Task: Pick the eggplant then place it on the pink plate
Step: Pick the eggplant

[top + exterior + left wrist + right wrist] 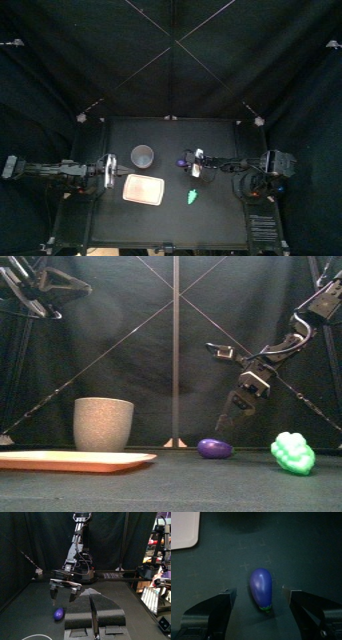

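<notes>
Right gripper [225, 424] poised just above the eggplant [262, 587], jaws spread wide to either side of it; the eggplant lies on the table [174, 491] right of the pink plate [74, 461], apart from it. Likely hazard: the smooth, rounded body could roll or squirt out if the jaws close too high or off-centre. Left gripper [93, 609], jaws close together, rests left of the plate.

The right gripper [198, 166] hangs beside the purple eggplant [185, 161] at mid-table. The pink plate [144, 187] lies before the grey cup [143, 155], a green toy [193, 196] to its right.
</notes>
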